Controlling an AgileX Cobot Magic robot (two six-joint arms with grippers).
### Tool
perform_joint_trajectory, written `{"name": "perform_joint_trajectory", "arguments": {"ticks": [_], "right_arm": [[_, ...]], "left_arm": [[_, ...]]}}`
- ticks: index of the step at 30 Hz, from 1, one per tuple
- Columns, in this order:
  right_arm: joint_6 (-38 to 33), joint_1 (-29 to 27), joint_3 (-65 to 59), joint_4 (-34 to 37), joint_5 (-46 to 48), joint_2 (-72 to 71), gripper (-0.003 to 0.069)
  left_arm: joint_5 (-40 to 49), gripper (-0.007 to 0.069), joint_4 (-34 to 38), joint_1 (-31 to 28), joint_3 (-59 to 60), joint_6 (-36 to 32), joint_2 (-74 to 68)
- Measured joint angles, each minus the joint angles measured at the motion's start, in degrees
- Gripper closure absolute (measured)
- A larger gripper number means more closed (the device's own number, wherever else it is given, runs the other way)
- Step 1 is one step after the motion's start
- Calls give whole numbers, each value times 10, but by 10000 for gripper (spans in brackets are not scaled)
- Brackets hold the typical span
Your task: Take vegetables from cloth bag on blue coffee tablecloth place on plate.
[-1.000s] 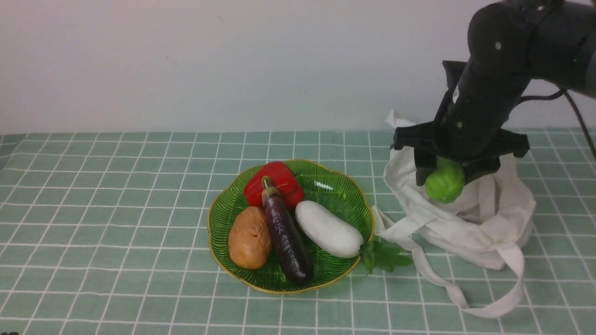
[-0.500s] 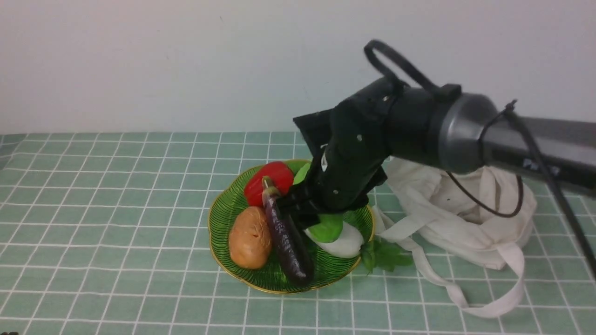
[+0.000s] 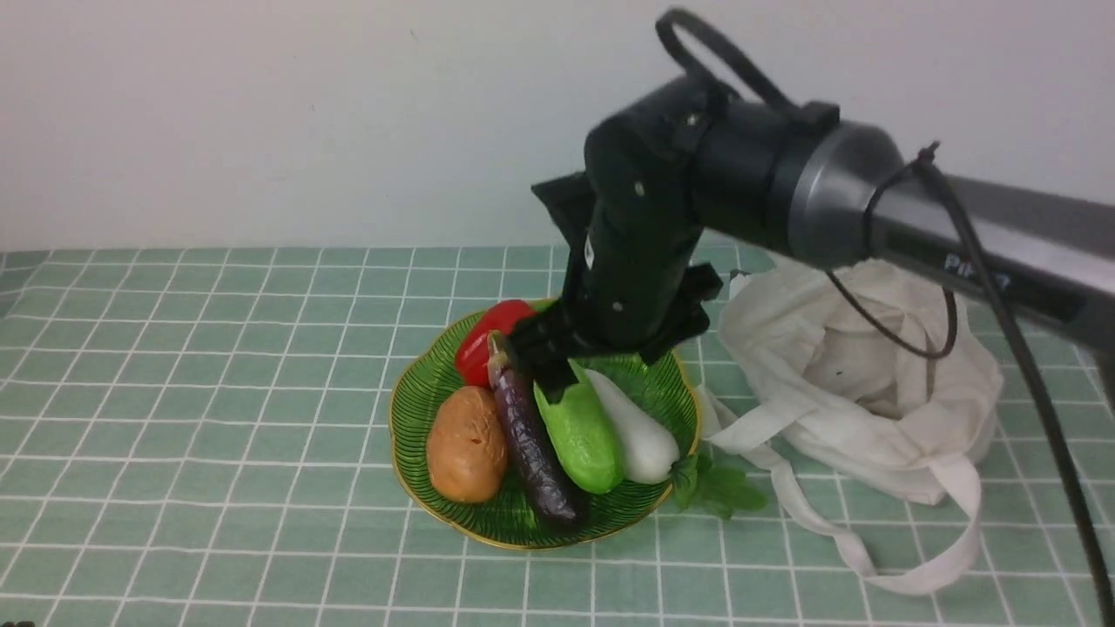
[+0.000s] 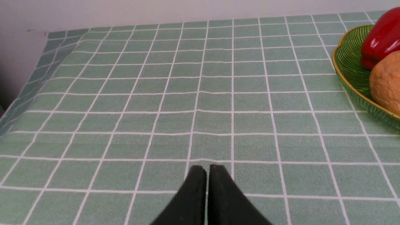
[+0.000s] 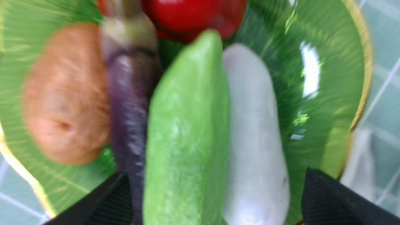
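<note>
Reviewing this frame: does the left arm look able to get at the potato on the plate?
Probably yes. The potato lies on the left of the plate, with only bare tablecloth between it and the shut left gripper; the right gripper hangs open further right, over the cucumber.

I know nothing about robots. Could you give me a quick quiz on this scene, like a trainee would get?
1. True or false: the light-green vegetable lies on the plate.
2. The right gripper is: A) open, B) shut on the vegetable, C) out of sight.
3. Which two vegetables lie on either side of the light-green one?
Key: 1 true; 2 A; 3 the eggplant and the white radish.
</note>
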State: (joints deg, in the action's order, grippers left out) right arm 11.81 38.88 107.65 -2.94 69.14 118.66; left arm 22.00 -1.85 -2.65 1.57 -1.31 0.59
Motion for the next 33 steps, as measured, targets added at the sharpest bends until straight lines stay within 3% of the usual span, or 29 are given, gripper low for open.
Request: {"name": "perform_joint_trajectory", "arguments": {"ticks": [3,5,6,9,11,18,23,26,29,31,32,33], "right_arm": [[-30,0,61,3,11,-4,24],[-45,0,96,18,15,-24,116],[-46,0,96,20,15,-26,125],[-55,0,91,41,21,-65,251],[-60,0,56,56,24,-140,400],[-63,0,-61,66,31,-347,648],[-63,0,-177,59,32,-510,671],[-63,0,-326,51,-3,-641,673],[-63,0,-509,50,-187,-792,673],[-63,0,-557,50,-229,-827,673],[-63,0,-660,50,-367,-893,673],[-63,0,-711,50,-429,-929,673]], "left_arm": [[0,632,0,0,0,0,0],[0,632,0,0,0,0,0],[0,632,0,0,0,0,0],[0,632,0,0,0,0,0],[0,632,0,0,0,0,0],[0,632,0,0,0,0,0],[0,632,0,0,0,0,0],[0,632,0,0,0,0,0],[0,632,0,0,0,0,0],[0,632,0,0,0,0,0],[0,632,0,0,0,0,0],[0,632,0,0,0,0,0]]}}
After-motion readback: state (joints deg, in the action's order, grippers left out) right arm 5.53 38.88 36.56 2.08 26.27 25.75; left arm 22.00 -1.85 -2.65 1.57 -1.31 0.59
